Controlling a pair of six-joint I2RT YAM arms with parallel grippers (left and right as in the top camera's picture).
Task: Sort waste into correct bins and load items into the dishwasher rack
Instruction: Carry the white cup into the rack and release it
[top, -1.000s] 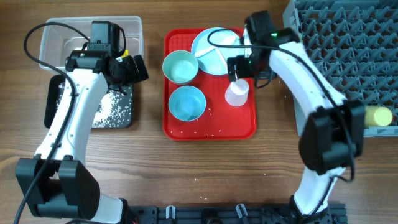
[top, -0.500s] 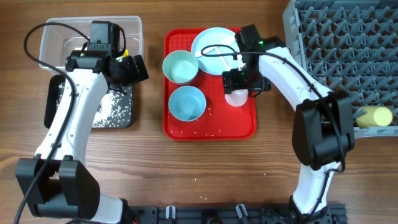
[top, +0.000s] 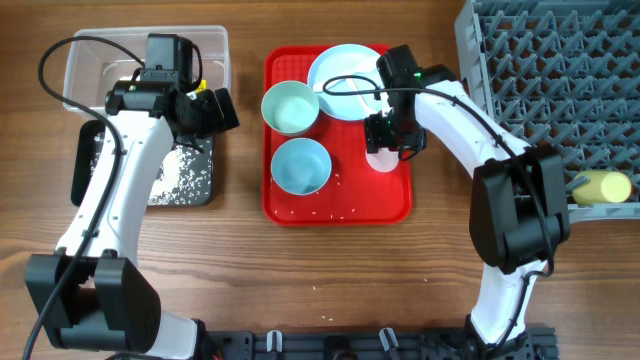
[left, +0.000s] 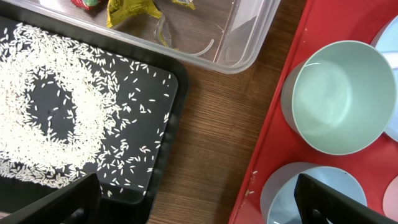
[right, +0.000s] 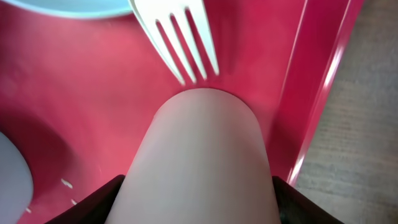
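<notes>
On the tabletop the tray lies centre, carrying the rear bowl, front bowl, plate (far edge) and, rightward, the cup. Left: far tub, then near tub holding grains. Right: rack.

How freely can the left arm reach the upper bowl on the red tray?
Probably yes: the open left tool hangs beside the upper bowl, only a strip of table and the rim of the red tray between them.

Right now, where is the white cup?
Overhead, the white cup sits on the red tray's right side, just below the plate, between the fingers of the right gripper.
</notes>
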